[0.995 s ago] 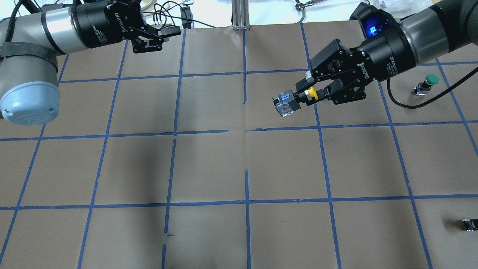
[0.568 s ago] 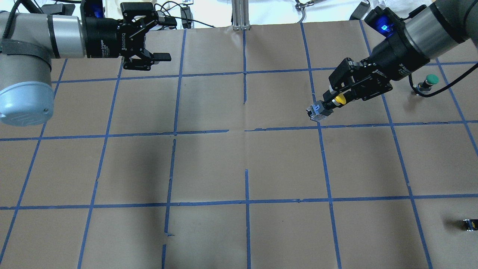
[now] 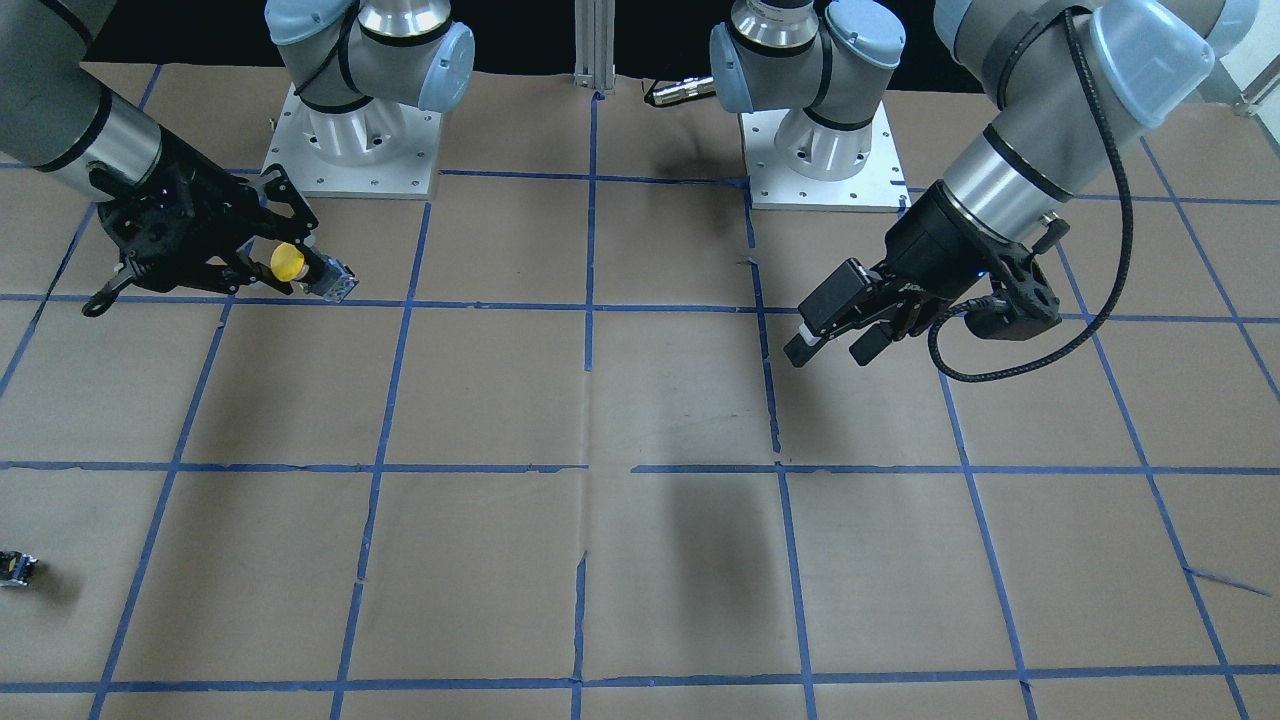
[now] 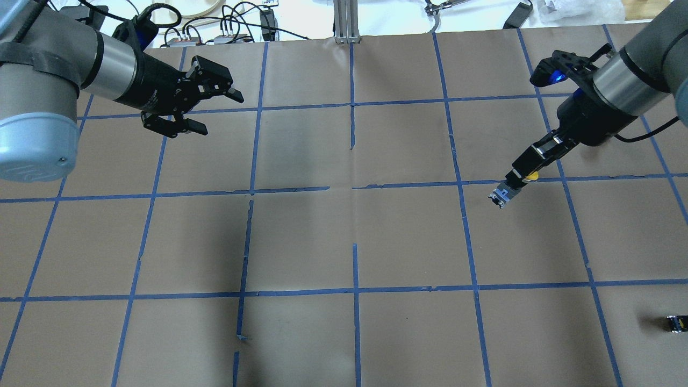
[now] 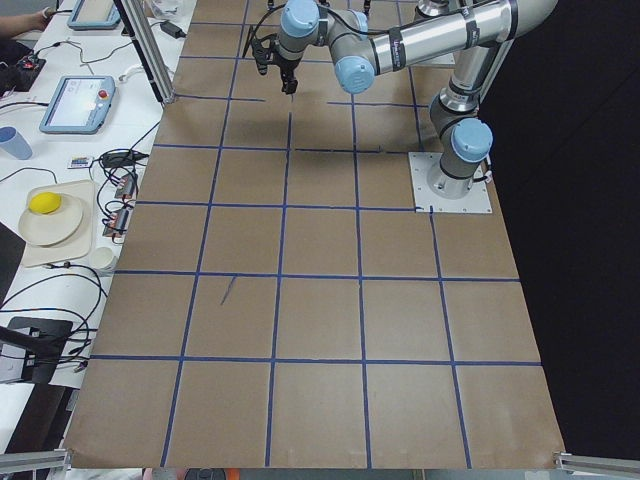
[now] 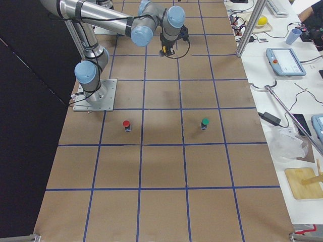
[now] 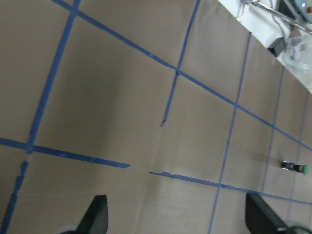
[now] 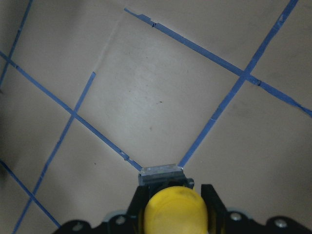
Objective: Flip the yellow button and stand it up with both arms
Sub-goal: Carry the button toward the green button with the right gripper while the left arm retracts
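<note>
Right silver tubular arm comes in from 2 o'clock, slanting down. Black two-finger right gripper clamped narrow on small yellow-capped push-button. Cap sits between fingers, grey block body juts toward 7 o'clock. Button high over brown paper-covered table, at 3 o'clock in overhead view; no contact with table. Left silver arm comes in from 10 o'clock. Left gripper spread wide, empty, above table. Count: two arms, two grippers, one yellow button, one green-capped button, one red-capped button, one small dark block.
</note>
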`<act>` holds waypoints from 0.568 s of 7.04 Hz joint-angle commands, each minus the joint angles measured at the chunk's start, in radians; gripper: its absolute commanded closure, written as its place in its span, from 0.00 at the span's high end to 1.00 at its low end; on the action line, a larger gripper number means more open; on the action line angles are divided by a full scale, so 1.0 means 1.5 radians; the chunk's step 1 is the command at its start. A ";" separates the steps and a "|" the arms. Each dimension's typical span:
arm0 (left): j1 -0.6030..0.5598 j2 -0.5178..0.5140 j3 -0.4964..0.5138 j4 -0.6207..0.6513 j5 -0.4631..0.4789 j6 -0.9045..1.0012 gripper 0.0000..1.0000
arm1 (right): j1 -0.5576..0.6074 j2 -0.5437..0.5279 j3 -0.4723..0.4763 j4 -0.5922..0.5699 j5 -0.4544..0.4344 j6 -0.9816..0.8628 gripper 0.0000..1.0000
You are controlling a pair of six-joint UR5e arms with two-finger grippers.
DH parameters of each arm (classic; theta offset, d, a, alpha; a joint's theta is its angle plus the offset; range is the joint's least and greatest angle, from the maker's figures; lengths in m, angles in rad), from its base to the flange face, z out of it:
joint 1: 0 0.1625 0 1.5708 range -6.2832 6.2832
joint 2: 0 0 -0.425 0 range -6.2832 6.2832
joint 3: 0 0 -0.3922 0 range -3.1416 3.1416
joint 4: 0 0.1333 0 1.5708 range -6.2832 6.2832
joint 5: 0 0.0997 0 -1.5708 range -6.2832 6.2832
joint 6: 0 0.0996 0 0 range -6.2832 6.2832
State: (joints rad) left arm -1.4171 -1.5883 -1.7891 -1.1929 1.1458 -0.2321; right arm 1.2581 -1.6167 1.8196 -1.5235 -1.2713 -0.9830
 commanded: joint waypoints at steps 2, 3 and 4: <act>-0.076 -0.006 0.079 -0.124 0.226 0.035 0.99 | -0.097 0.000 0.029 -0.042 -0.110 -0.348 0.39; -0.082 -0.006 0.129 -0.191 0.263 0.036 0.99 | -0.121 0.001 0.031 -0.064 -0.148 -0.430 0.39; -0.083 -0.006 0.161 -0.221 0.274 0.038 0.99 | -0.127 0.003 0.039 -0.100 -0.153 -0.519 0.39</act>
State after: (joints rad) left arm -1.5335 -1.5969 -1.6124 -1.4524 1.5146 -0.1809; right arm 1.0910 -1.6150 1.8670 -1.6188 -1.4708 -1.6031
